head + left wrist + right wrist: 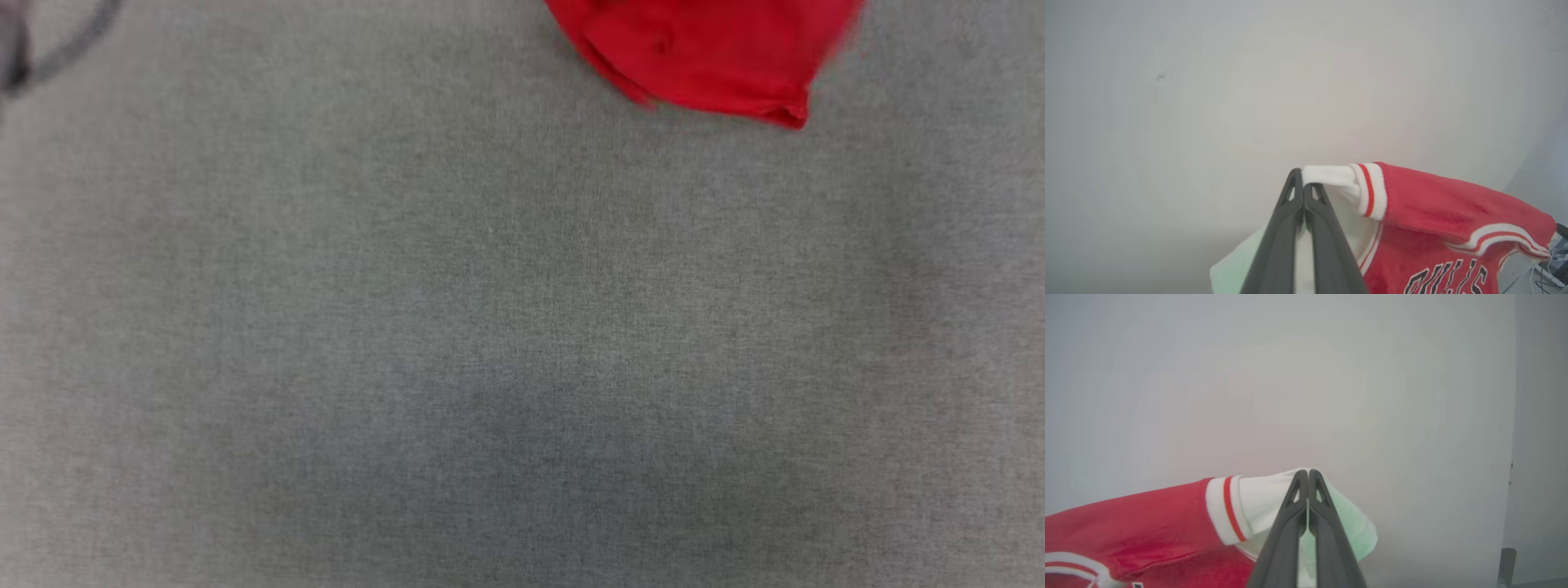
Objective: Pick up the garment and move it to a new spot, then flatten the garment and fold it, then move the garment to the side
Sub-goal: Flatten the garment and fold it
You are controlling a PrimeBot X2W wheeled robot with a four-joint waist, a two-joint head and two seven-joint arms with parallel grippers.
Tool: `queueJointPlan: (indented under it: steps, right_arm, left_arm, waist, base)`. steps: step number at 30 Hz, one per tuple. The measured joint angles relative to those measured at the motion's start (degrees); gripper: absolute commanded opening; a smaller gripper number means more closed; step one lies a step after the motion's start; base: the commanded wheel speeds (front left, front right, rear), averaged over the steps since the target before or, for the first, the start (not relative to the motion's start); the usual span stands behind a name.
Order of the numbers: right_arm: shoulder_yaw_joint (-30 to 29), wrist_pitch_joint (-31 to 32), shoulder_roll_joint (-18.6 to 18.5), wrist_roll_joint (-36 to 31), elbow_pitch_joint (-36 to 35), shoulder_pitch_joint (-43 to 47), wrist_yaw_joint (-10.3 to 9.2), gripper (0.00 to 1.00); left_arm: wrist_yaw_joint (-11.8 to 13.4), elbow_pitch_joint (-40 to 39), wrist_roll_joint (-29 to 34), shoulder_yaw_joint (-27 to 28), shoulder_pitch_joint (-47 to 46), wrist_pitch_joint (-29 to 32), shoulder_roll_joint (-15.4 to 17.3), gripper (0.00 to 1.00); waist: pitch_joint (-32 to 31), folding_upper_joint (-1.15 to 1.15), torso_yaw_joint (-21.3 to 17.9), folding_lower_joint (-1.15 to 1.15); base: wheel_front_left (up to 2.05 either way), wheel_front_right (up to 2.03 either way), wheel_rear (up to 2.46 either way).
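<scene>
Head view: grey desk [490, 327] takes up nearly the whole frame, bare and open on all sides. A red fold of cloth [702, 57] pokes in at the top edge, right of centre, cut off by the frame with blurred borders. It shows plain red and no trim, so I can't tell if it is part of the garment. A dark cable loop [49, 49] sits at the top-left corner, well apart from the red cloth.

Left wrist view: left claw [1303, 183] is pinched tight on a white sleeve end of the garment [1433, 204], fingers together with fabric between them. The red body stretches away to the right and sags. White-and-red striped trim [1370, 190] runs just beside the claw, and black lettering [1449, 277] is cut by the bottom edge. A pale blank wall [1208, 81] is behind, with open space above and left. Some cables and gear [1551, 269] show at the lower right corner.

Right wrist view: right claw [1308, 473] is clamped the same way on the other white sleeve. The garment [1147, 522] runs off the left edge, and a striped cuff band [1227, 510] sits near the claw. Loose pale sleeve fabric [1355, 531] droops to the right of the fingers. A vertical wall corner [1515, 416] is at the right, nothing close to the claw.

The garment is held up between both claws, against the wall. Wrist views give the grip, trim and lettering, and the head view gives the desk room.
</scene>
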Motion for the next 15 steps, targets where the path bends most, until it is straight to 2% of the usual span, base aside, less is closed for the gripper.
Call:
queueJointPlan:
  steps: [4, 7, 11, 15]
  right_arm:
    - [-1.5, -6.7, 0.1, -2.3, 5.1, -8.0, 0.02, 0.00]
    - [-1.4, -9.5, -0.1, -2.6, 8.4, -12.3, 0.02, 0.00]
    - [1.7, -9.4, -1.4, -1.1, 11.9, -14.3, 0.02, 0.00]
    - [7.2, -5.5, -3.4, 1.9, 13.7, -11.3, 0.00, 0.00]
  left_arm:
    - [-0.5, 4.2, 1.7, 2.4, -7.0, -2.4, -1.6, 0.00]
    - [-1.0, 5.1, 2.8, 4.3, -9.8, -3.0, -2.6, 0.00]
    - [-1.5, 4.7, 3.4, 7.9, -10.3, -3.2, -2.9, 0.00]
    - [-1.5, 0.7, 3.6, 6.5, -3.8, -2.8, -3.2, 0.00]
  waist:
    - [2.0, 0.00, -0.2, 0.00]
    - [2.7, 0.00, -0.4, 0.00]
    - [2.6, 0.00, -0.4, 0.00]
    - [2.1, 0.00, -0.3, 0.00]
  base:
    - [0.00, 0.00, 0.00]
    - [0.00, 0.00, 0.00]
    - [0.00, 0.00, 0.00]
    - [0.00, 0.00, 0.00]
